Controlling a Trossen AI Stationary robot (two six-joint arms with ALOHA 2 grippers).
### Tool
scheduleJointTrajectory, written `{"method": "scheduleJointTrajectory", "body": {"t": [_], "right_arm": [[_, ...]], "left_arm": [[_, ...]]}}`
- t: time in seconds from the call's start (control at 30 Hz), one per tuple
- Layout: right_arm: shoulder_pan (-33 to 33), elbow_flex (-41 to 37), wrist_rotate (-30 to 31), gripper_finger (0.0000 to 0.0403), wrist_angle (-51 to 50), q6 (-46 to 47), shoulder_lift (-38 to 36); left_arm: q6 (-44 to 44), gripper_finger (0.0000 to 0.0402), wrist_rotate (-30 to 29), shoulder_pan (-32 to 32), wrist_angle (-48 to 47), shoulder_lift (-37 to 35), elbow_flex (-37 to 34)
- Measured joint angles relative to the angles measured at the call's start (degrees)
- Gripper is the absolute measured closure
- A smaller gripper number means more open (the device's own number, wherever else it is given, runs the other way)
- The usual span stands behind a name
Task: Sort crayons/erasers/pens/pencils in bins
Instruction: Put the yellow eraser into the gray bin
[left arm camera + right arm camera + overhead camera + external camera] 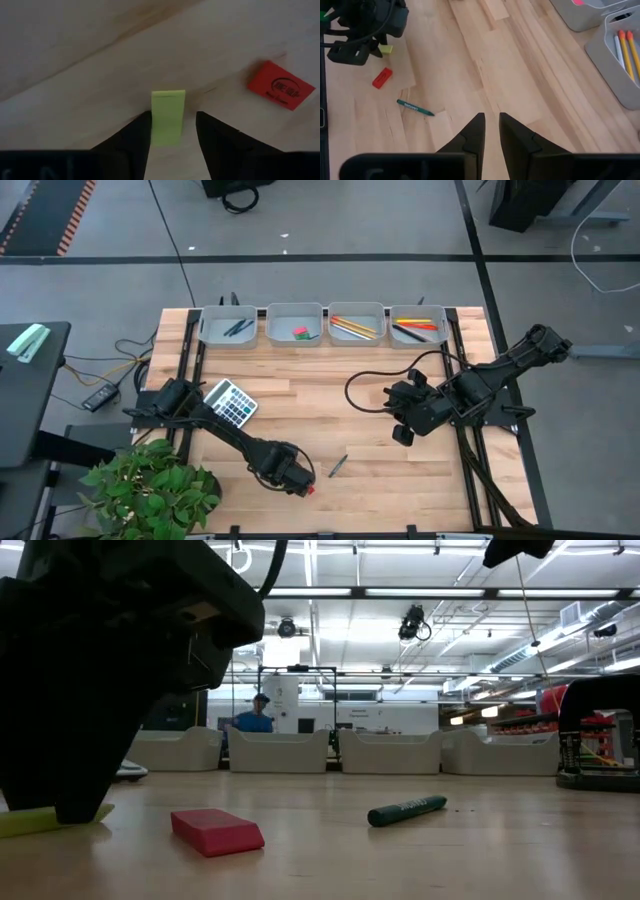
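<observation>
Near front edge | left hand (172, 131) straddles green eraser (168, 117), jaws apart

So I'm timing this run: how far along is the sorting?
Mostly done: all four bins along the far edge already hold items. In hand: the left gripper straddles a green eraser on the table, fingers open around it, not gripping. Left: that eraser, the red eraser and a green crayon. The right gripper waits, holding nothing.
</observation>
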Motion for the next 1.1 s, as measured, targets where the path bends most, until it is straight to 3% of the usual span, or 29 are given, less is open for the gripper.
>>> {"method": "scheduleJointTrajectory", "body": {"t": [0.27,0.77,1.1], "right_arm": [[0.0,0.0,-0.06,0.0338,0.01,-0.96,0.0],[0.0,0.0,-0.57,0.0338,-0.04,-0.56,0.0],[0.0,0.0,-1.94,0.0338,-0.11,-0.71,0.02]], "left_arm": [[-3.24,0.0277,-0.04,0.0,1.07,0.0,-0.11],[-0.04,0.0316,1.91,1.36,2.79,-0.92,-0.11],[12.8,0.0314,2.21,7.65,3.51,-6.18,-0.07]]}}
